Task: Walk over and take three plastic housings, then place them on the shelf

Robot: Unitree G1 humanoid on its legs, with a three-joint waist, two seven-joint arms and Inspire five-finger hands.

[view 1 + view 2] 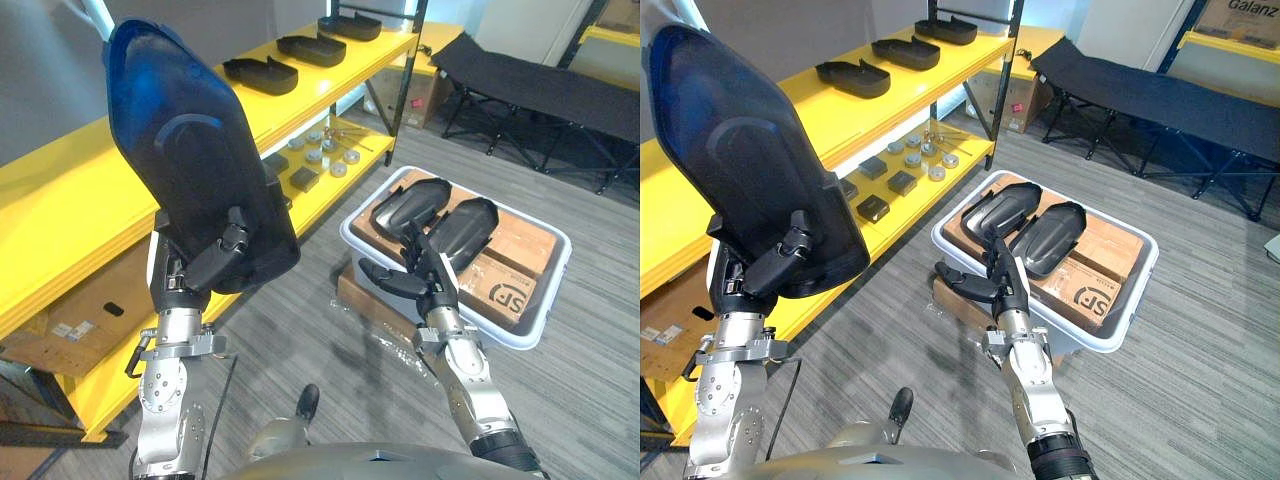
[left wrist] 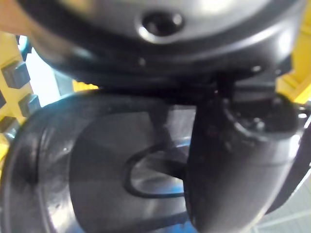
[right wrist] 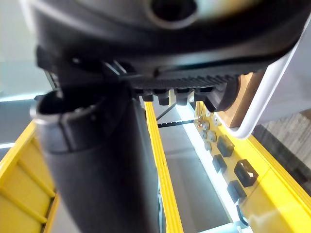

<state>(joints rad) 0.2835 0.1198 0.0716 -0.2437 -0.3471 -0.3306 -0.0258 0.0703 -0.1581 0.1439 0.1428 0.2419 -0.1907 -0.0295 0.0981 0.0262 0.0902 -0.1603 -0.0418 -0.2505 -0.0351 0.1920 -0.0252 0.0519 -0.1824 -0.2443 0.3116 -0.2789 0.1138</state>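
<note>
A: So, where is the black housing (image 1: pixel 190 150) right now?

B: Up in the left hand (image 1: pixel 215 262). The fingers are curled round its lower edge, with the thumb pressed across its face. It stands nearly upright above those fingers, in front of the yellow shelf (image 1: pixel 60 190).

A: And the right hand (image 1: pixel 428 280)?

B: It grips nothing. The fingers are straight and the thumb is spread wide to the side. Just past the fingertips sits a white tub (image 1: pixel 1128 315) on a brown box.

A: What is in the tub?

B: Two more housings on cardboard boxes. The near housing (image 1: pixel 1055 232) lies right by the fingertips, and the far housing (image 1: pixel 1005 207) is beside it. I cannot tell whether the fingers touch either one.

A: Anything on the shelf itself?

B: A row of three housings (image 1: pixel 312 48) on the top board, well beyond the left fingers. On the lower board there are small metal parts (image 1: pixel 325 150).
</note>
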